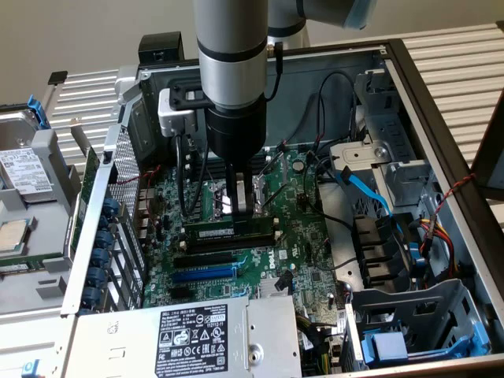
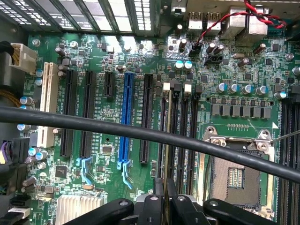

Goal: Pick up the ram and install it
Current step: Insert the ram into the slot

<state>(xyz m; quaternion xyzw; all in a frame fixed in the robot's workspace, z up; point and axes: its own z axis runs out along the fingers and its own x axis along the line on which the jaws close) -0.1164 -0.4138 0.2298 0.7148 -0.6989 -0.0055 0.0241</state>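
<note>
The ram (image 1: pixel 206 231) is a dark-green stick with a pale label. It lies along the memory slot farthest from the CPU socket (image 1: pixel 220 201), lined up with the empty black memory slots (image 1: pixel 228 246) beside it. My gripper (image 1: pixel 241 211) comes straight down onto the stick's right half, shut on its top edge. In the wrist view the ram (image 2: pixel 163 140) shows edge-on as a thin line running away from my gripper (image 2: pixel 164 187), beside the black memory slots (image 2: pixel 180 136). How deep it sits in the slot is hidden.
The blue expansion slot (image 1: pixel 203 275) (image 2: pixel 125 117) lies a few slots away. A black cable (image 2: pixel 93 123) crosses the wrist view. The power supply (image 1: pixel 189 339), drive cage (image 1: pixel 409 323) and loose wires (image 1: pixel 370 189) ring the motherboard. A hard drive (image 1: pixel 24 169) rests outside the case.
</note>
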